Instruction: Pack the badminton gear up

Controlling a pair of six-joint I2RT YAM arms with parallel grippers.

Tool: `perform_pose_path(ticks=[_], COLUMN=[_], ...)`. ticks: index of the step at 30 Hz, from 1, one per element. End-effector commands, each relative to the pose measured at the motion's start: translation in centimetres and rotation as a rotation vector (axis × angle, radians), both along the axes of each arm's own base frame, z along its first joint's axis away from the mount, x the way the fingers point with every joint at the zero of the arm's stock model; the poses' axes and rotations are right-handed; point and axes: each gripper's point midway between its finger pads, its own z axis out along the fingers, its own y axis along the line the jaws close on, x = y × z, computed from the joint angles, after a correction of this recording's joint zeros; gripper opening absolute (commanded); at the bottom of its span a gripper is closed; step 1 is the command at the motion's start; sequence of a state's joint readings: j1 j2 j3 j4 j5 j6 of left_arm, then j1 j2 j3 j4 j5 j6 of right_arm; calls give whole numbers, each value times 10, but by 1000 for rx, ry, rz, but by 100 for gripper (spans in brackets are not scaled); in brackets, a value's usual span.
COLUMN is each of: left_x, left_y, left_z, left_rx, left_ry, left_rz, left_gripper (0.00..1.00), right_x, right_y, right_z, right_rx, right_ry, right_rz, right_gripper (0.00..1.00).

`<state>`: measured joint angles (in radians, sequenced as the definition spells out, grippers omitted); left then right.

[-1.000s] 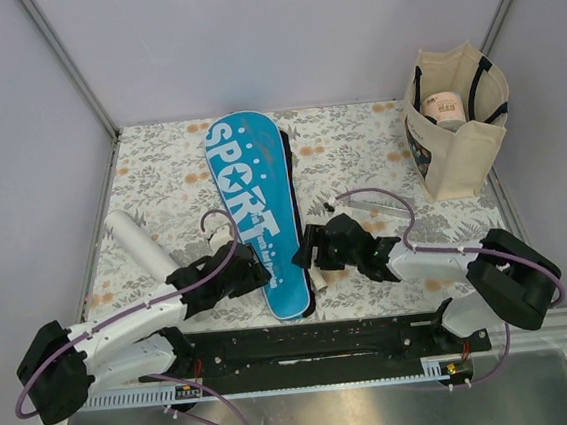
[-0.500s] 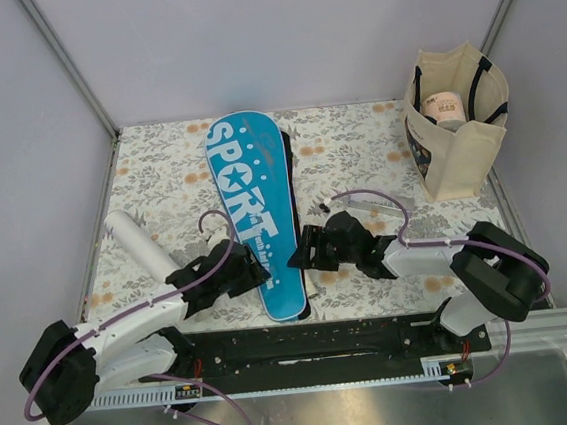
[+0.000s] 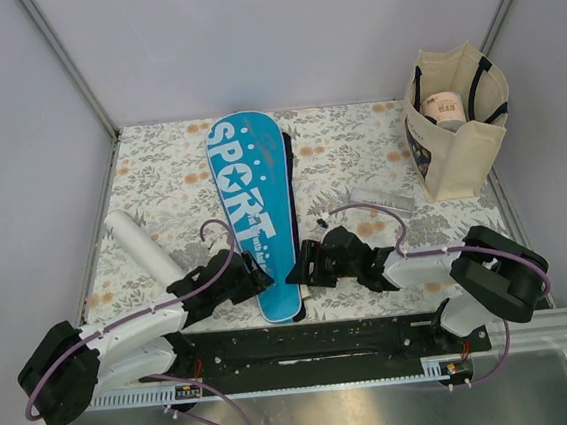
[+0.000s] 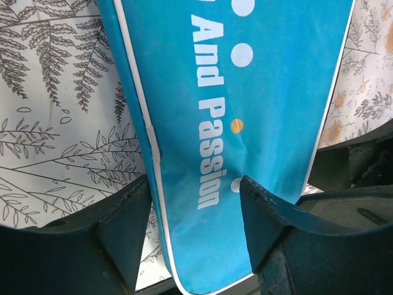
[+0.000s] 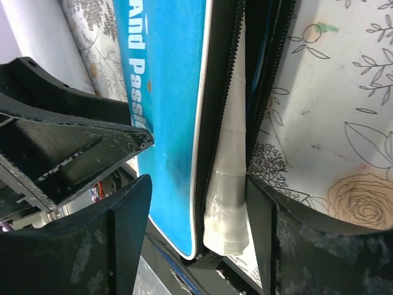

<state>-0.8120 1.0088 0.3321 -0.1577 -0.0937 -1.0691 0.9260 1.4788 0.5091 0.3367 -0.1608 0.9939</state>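
Observation:
The blue "SPORT" cover lies lengthwise on the floral table, narrow end toward me. My left gripper is open and straddles that narrow end from the left; in the left wrist view the cover lies between the fingers. My right gripper is open at the cover's right edge. In the right wrist view a white racket handle shows in the cover's open black zipper, between my fingers. The white tube lies at the left. The shuttlecock is not in view.
The beige tote with black handles stands at the back right with a roll inside it. A small pale flat item lies right of the cover. A black rail runs along the near edge. Grey walls enclose the table.
The cover's narrow end has swung left. The right gripper has moved toward the near edge and has also shifted slightly left.

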Motion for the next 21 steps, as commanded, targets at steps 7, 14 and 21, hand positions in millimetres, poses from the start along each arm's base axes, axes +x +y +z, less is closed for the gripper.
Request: perform_pose_path(ticks=[7, 14, 21], left_x=[-7, -13, -13], left_y=[-14, -25, -19], left_z=[0, 2, 4], left_rx=[-94, -101, -78], left_ry=[-18, -21, -30], left_rz=[-20, -44, -20], left_gripper=[59, 59, 60], right_x=[26, 31, 29], right_y=[40, 39, 24], right_z=[59, 37, 23], right_rx=[323, 325, 269], right_ry=[-87, -66, -79], right_rz=[-82, -129, -161], right_gripper=[55, 34, 19])
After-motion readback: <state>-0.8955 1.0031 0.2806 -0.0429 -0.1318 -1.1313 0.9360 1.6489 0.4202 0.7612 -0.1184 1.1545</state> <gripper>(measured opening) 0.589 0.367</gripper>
